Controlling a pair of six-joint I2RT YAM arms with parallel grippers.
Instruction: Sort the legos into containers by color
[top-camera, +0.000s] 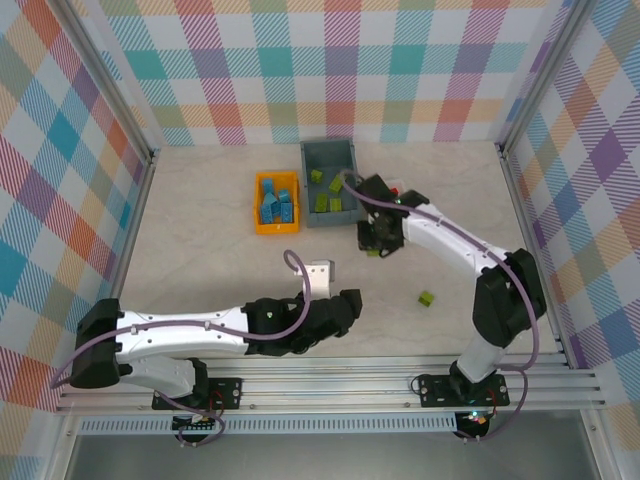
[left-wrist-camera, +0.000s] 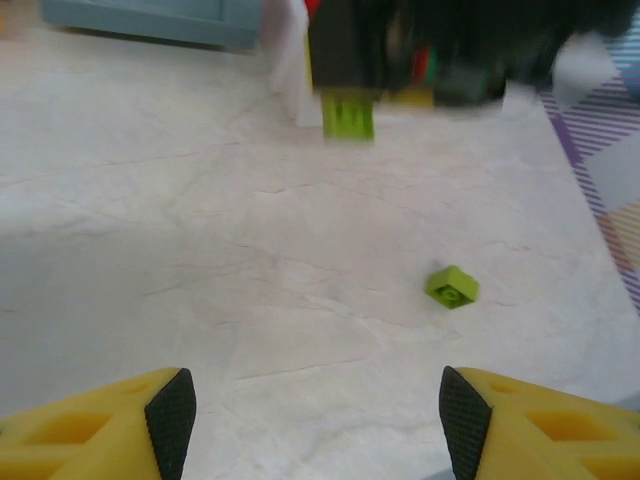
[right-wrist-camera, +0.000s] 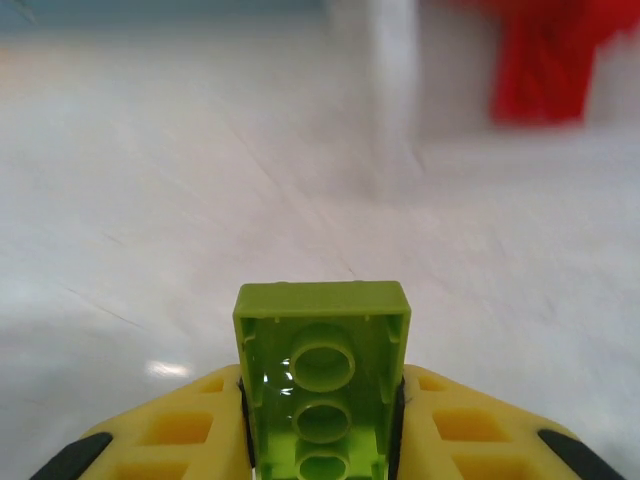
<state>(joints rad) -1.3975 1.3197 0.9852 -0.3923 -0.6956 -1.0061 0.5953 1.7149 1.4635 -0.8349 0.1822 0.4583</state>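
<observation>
A lime green studded plastic brick (right-wrist-camera: 322, 350) is clamped upright between the yellow fingers of the right end effector (top-camera: 375, 241), its hollow underside with round tubes turned towards the right wrist camera. In the top view this end effector is seen over the pale marbled tabletop (left-wrist-camera: 200, 250), just in front of the near right corner of the larger grey-blue rectangular plastic bin (top-camera: 328, 151), in which several lime green bricks (top-camera: 325, 200) are already gathered. Just left of that bin, the small orange-yellow plastic bin (top-camera: 276, 231) is packed with light blue bricks (top-camera: 277, 203). A blurred red shape (right-wrist-camera: 545, 60) is caught in the right wrist view beyond the held brick, beside a blurred white edge; what it is cannot be told. The left end effector (left-wrist-camera: 315, 425) is spread wide and holds nothing, and is kept high over the front of the tabletop. Ahead of it and to its right, a single loose lime green brick (left-wrist-camera: 452, 286) is left lying on the tabletop, well apart from the bins.
</observation>
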